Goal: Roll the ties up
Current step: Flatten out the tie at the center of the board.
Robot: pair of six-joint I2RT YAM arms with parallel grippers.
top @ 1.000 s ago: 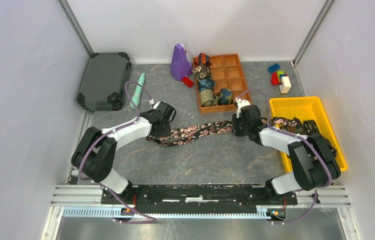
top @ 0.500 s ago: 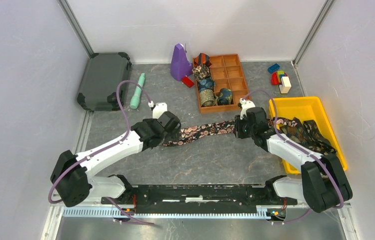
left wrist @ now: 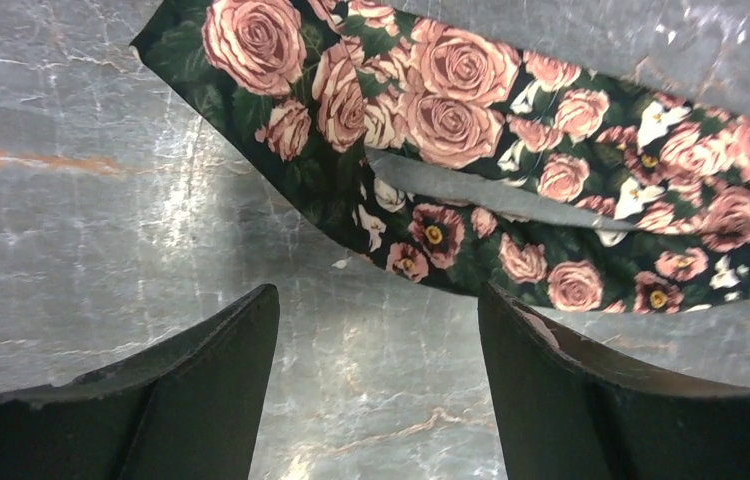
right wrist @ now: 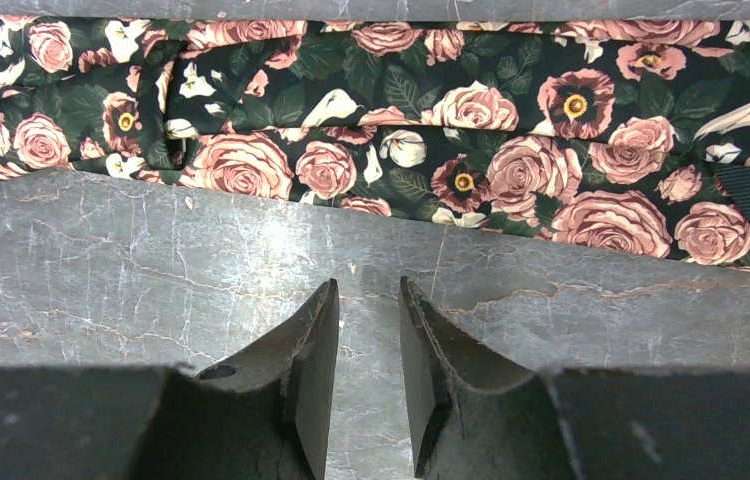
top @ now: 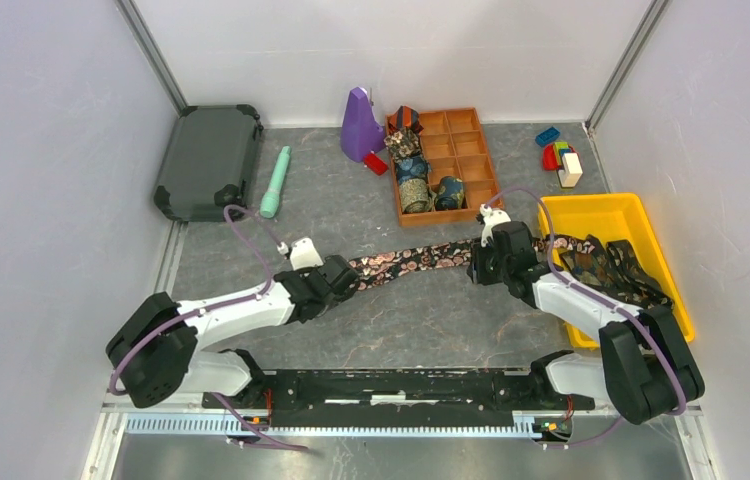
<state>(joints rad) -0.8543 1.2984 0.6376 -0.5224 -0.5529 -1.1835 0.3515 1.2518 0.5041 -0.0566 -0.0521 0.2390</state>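
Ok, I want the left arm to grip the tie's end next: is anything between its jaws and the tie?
Nothing visible. In the left wrist view the open left jaws face the tie across bare table, with no other object between them.

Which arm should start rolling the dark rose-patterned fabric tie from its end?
Left. The left gripper is wide open, with the free end of the dark rose-patterned fabric tie just ahead. The right gripper, only narrowly parted, faces the strip's mid-length.
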